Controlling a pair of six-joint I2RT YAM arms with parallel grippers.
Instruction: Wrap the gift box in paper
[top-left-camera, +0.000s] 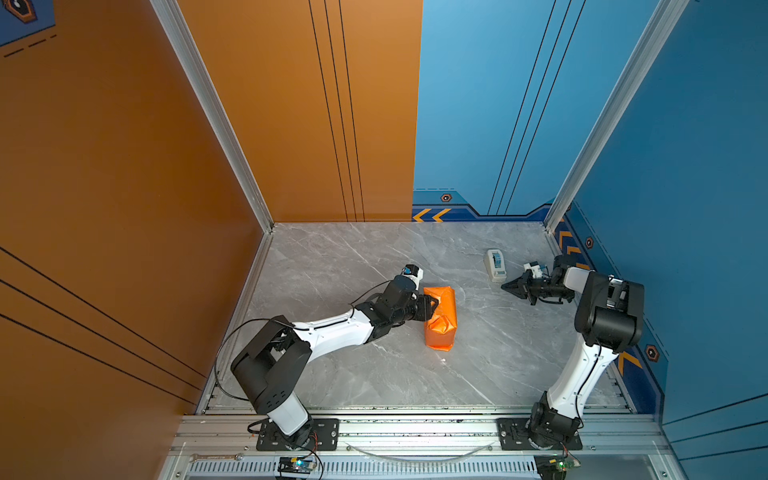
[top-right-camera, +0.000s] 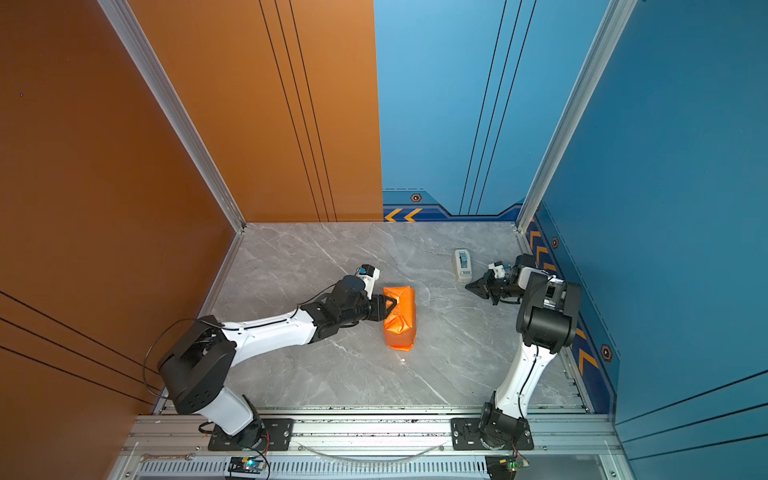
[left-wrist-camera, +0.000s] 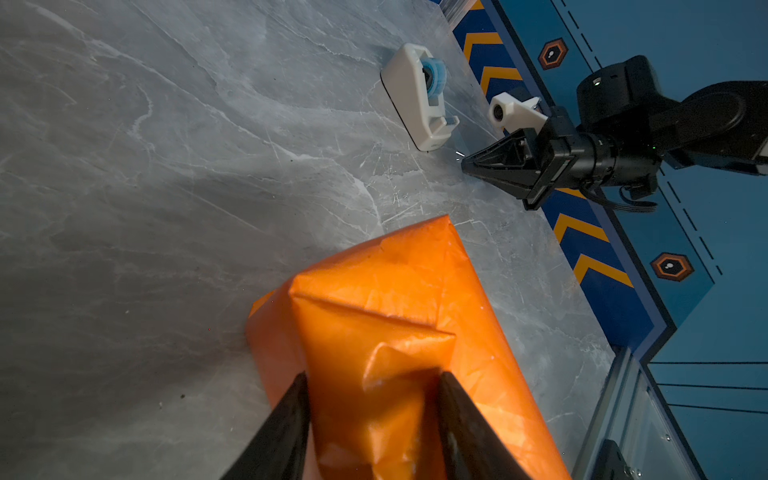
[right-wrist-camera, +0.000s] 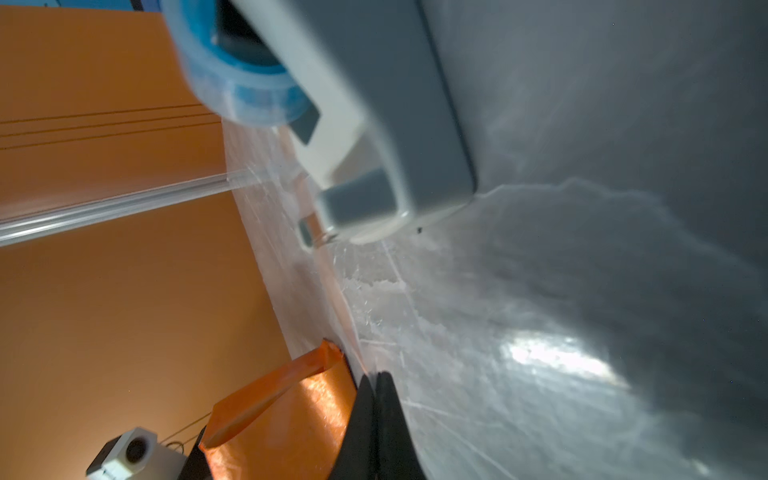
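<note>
Mid-table: glossy orange creased paper (top-left-camera: 441, 322), folded into a parcel. At its left side, toward the far end: black left gripper (top-left-camera: 434, 305), closed partway, parcel folds clamped between both jaws. Far right, well apart, beside white plastic tape dispenser (top-left-camera: 494, 265): right gripper (top-left-camera: 505, 286), fully closed; any contents indiscernible.

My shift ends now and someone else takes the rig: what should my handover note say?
Left gripper: closed on the paper at one end of the parcel, holding a fold.
Right gripper: shut beside the dispenser, apparently pinching clear tape drawn from it.
Box: hidden, wrapped inside the orange paper, mid-table.
Done: paper folded round the box.
Left: cut the tape, carry it over, stick down the held fold. No tape can be made out on the parcel.
</note>
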